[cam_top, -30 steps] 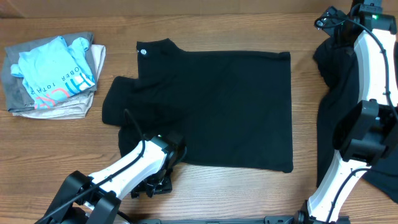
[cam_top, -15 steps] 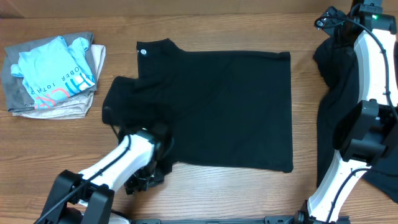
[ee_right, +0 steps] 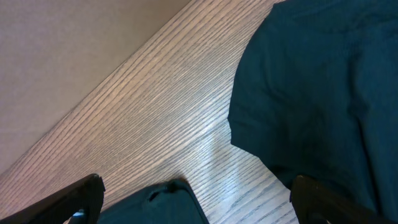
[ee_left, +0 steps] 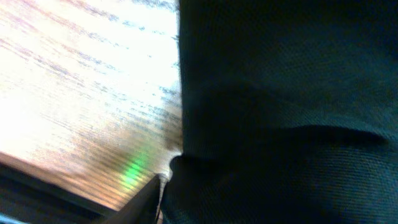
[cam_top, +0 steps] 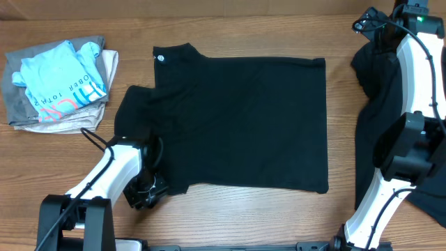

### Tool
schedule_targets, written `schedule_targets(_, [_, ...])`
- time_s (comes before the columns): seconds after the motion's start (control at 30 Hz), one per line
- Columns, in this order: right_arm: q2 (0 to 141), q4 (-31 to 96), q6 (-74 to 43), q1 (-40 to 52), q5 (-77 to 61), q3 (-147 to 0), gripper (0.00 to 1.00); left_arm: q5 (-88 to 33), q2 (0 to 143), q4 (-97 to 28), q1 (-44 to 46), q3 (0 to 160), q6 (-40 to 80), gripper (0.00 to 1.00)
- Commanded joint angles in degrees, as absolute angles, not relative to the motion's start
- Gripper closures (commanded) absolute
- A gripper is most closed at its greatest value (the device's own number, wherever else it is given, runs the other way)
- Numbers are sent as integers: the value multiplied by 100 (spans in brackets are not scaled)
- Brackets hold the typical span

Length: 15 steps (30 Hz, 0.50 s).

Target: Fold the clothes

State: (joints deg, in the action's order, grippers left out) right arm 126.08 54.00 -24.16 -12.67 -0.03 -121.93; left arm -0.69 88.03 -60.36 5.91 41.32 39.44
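A black T-shirt (cam_top: 237, 118) lies spread across the middle of the table, with its collar and small white logo (cam_top: 158, 57) at the back left. My left gripper (cam_top: 144, 194) is down at the shirt's front left corner. In the left wrist view the black fabric (ee_left: 286, 106) fills the space beside one dark finger (ee_left: 142, 200); the other finger is hidden, and no grip shows. My right gripper (ee_right: 202, 196) hangs open at the table's back right, over the edge of more black clothes (ee_right: 311, 93), which lie heaped (cam_top: 373, 90) beside the right arm.
A stack of folded clothes (cam_top: 59, 87), light blue on grey and beige, sits at the back left. The right arm's white links (cam_top: 418, 84) stand along the right side. Bare wood (cam_top: 70, 160) shows at the front left.
My left arm has slid left along the shirt's front edge to its front left corner, and its jaws have narrowed. The right arm has not moved.
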Motion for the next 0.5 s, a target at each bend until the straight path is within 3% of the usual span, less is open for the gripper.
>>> schedule_targets(0.0, [12527, 5369, -2423, -1251, -8, -12307, 0, -80, 8812, -5986, 513, 4110, 3454, 81])
schedule_targets(0.07, [12527, 5369, -2423, -1251, -8, -12307, 0, 14, 8812, -5979, 517, 4158, 3441, 90])
schedule_targets(0.13, [12527, 5369, -2423, -1251, -8, -12307, 0, 110, 8812, -6023, 517, 4268, 3395, 93])
schedule_targets(0.47, [12527, 5369, -2423, -1251, -8, -12307, 0, 1059, 8809, -6886, 528, 5474, 3317, 89])
